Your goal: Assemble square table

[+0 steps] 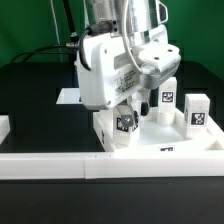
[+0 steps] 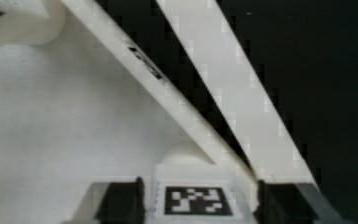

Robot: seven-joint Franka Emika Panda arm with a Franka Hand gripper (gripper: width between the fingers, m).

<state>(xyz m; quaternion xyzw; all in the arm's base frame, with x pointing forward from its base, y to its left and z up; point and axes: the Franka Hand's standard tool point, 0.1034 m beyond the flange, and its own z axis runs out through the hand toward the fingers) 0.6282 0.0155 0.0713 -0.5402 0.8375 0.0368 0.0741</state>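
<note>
The square table's white slab [image 1: 150, 140] lies flat in front of the arm, and in the wrist view its raised rim [image 2: 144, 70] runs diagonally. My gripper [image 1: 124, 112] hangs over the slab's front corner on the exterior view's left. It is shut on a small white leg [image 1: 124, 123], whose black-and-white tag faces the wrist camera [image 2: 197, 198] between the dark fingers [image 2: 115, 200]. The leg sits just above a rounded corner bump [image 2: 201, 160] of the slab. Two more tagged legs [image 1: 167, 97] [image 1: 198, 110] stand upright on the slab, toward the exterior view's right.
A long white border rail [image 1: 100, 165] runs along the front of the slab; the wrist view shows it as a pale strip [image 2: 238, 70] beside the rim. Another rail piece [image 1: 4, 126] sits at the exterior view's left edge. The marker board [image 1: 67, 96] lies behind the arm on the black table.
</note>
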